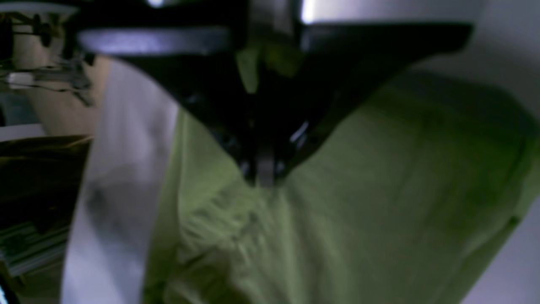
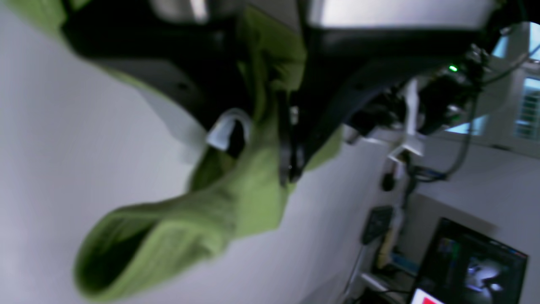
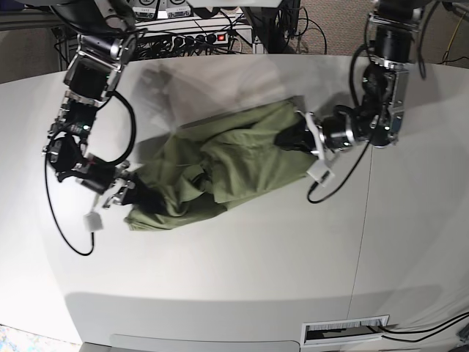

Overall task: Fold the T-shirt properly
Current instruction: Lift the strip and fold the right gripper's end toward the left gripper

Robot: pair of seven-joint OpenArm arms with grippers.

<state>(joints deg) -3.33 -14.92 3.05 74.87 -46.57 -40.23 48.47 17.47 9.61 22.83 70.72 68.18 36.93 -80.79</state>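
Observation:
The olive-green T-shirt point(image 3: 220, 169) is stretched and bunched between my two grippers above the white table point(image 3: 242, 271). My left gripper point(image 3: 297, 137), on the base view's right, is shut on the shirt's right end; in the left wrist view point(image 1: 263, 169) the fabric point(image 1: 358, 190) hangs below the closed fingers. My right gripper point(image 3: 135, 192), on the base view's left, is shut on the shirt's lower left end. In the right wrist view point(image 2: 289, 169) it pinches green cloth point(image 2: 202, 219), and a small white tag point(image 2: 223, 126) shows beside the fingers.
Black cables point(image 3: 66, 227) hang from both arms over the table. Power strips and wiring point(image 3: 198, 33) lie behind the table's far edge. A monitor point(image 2: 472, 261) stands off the table in the right wrist view. A vent slot point(image 3: 344, 331) sits at the table's front edge.

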